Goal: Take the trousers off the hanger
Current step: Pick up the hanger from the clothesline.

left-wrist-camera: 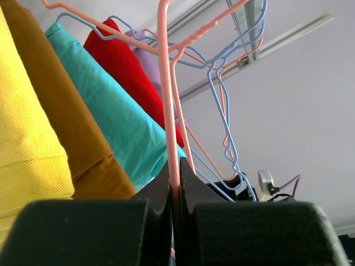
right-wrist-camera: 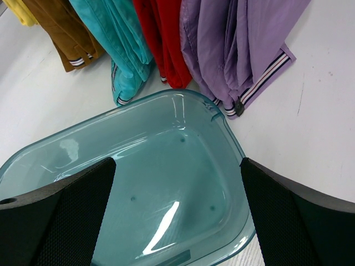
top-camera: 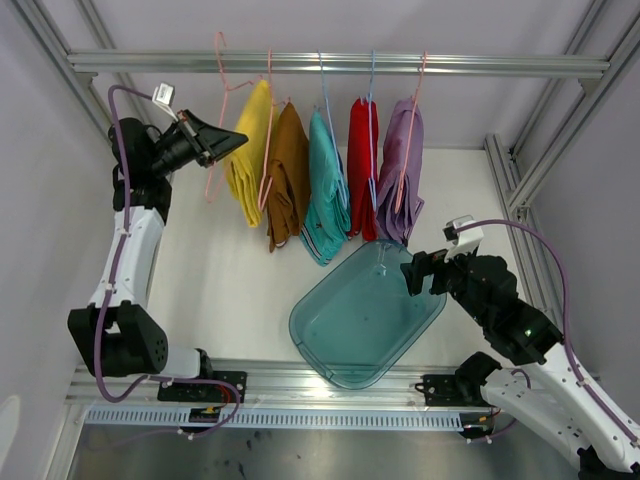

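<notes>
Five trousers hang from wire hangers on the top rail (top-camera: 340, 63): yellow (top-camera: 254, 150), brown (top-camera: 289, 175), teal (top-camera: 326, 190), red (top-camera: 363, 180) and lilac (top-camera: 404, 180). My left gripper (top-camera: 240, 142) is raised at the left side of the yellow pair. In the left wrist view it (left-wrist-camera: 174, 180) is shut on a pink hanger wire (left-wrist-camera: 164, 83), with the yellow (left-wrist-camera: 28, 138), brown (left-wrist-camera: 72, 122), teal (left-wrist-camera: 116, 122) and red (left-wrist-camera: 125, 64) trousers to its left. My right gripper (top-camera: 412, 272) is open and empty, low over a tub below the lilac pair (right-wrist-camera: 249, 44).
A clear teal plastic tub (top-camera: 310, 310) stands empty on the white table under the trousers, also in the right wrist view (right-wrist-camera: 236, 147). Blue hangers (left-wrist-camera: 222, 83) cross behind the pink one. Aluminium frame posts (top-camera: 560, 130) stand at both sides.
</notes>
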Tool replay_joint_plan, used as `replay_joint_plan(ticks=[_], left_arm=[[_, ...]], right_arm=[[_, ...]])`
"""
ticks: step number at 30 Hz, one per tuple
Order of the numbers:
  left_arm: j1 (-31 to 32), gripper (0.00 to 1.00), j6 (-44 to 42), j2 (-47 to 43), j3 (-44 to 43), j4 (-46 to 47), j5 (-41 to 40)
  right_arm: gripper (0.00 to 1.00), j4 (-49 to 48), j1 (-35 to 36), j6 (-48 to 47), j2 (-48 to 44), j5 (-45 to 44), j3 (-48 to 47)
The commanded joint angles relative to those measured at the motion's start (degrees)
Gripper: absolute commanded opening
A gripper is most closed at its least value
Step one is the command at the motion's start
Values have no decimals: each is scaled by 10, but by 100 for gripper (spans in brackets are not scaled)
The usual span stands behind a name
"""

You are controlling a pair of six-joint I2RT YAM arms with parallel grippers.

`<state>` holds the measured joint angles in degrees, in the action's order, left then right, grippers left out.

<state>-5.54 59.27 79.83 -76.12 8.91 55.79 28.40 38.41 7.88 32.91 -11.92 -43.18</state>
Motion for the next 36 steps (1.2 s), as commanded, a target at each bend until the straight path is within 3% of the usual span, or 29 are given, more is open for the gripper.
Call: replay_joint_plan(ticks=[1, 6, 18, 36], left_arm=[[8, 0, -67, -32, -58, 63, -18], [15, 1, -128, -69, -50, -12, -61], [24, 1, -196, -172, 7, -65, -120], [38, 1, -204, -47, -126, -93, -131]], right_arm=[[99, -12, 2, -7, 4, 3, -5], [100, -12, 3, -6, 2, 8, -5], [99, -12, 3, -3, -1, 16, -6], [99, -11, 3, -4, 8, 10, -5]])
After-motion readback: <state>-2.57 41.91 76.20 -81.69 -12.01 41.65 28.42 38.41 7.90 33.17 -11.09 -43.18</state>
